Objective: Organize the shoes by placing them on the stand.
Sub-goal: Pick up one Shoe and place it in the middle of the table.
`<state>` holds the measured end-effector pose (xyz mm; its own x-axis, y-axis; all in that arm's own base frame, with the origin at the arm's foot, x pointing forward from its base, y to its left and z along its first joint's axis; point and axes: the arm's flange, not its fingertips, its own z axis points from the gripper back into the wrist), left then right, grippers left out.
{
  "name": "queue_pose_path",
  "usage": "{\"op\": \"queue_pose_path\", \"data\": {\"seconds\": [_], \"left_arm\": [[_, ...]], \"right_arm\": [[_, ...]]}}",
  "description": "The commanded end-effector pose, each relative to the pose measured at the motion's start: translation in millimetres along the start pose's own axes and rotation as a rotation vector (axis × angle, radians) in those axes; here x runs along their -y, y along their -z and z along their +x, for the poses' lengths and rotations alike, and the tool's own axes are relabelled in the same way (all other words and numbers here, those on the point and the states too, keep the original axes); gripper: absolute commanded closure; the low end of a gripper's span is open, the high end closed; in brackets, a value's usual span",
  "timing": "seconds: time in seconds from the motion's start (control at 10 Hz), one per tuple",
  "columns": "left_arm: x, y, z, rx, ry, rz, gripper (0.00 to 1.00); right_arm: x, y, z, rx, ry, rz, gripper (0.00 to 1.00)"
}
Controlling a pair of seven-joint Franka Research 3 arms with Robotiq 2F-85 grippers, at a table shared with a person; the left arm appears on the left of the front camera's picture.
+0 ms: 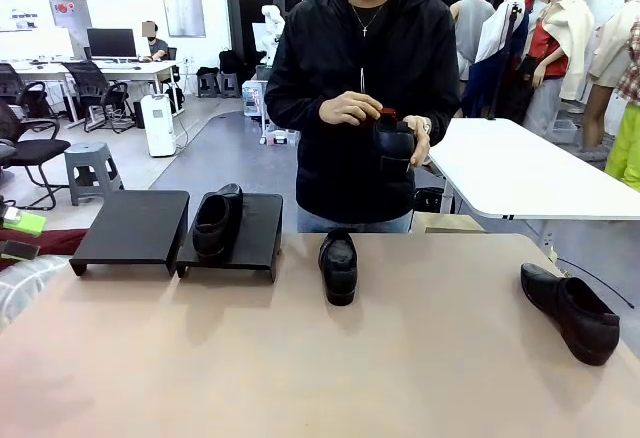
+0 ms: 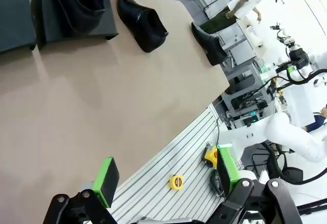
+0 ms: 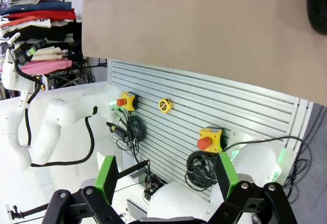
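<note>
The stand is two low black platforms, a left one (image 1: 135,223) and a right one (image 1: 256,236), at the table's far left. One glossy black shoe (image 1: 217,220) lies on the right platform. A second shoe (image 1: 338,266) sits on the table at the middle of the far edge, and a third shoe (image 1: 570,310) lies at the right. The person across the table holds another shoe (image 1: 393,148) in both hands at chest height. My left gripper (image 2: 166,175) is open at the table's left side, far from the shoes (image 2: 142,22). My right gripper (image 3: 165,178) is open, off the table.
The brown tabletop (image 1: 300,358) is bare between the shoes and the near edge. Below the table's near side, a slatted panel (image 3: 204,111) carries emergency-stop buttons, cables and a yellow tape measure (image 2: 176,182). A white table (image 1: 520,173) stands behind at the right.
</note>
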<state>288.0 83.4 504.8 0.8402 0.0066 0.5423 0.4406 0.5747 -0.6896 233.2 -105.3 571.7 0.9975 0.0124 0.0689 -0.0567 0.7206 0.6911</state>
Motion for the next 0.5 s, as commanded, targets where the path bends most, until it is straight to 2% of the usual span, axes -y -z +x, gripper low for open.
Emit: {"op": "queue_pose_path", "data": {"seconds": [0.0, 0.4], "left_arm": [[-4.3, -2.7, -0.9, 0.016, 0.016, -0.020, 0.00], [-4.3, -2.7, -0.9, 0.016, 0.016, -0.020, 0.00]], "right_arm": [[-0.1, -1.1, -0.1, 0.006, -0.025, 0.024, 0.00], [-0.1, -1.1, -0.1, 0.006, -0.025, 0.024, 0.00]]}}
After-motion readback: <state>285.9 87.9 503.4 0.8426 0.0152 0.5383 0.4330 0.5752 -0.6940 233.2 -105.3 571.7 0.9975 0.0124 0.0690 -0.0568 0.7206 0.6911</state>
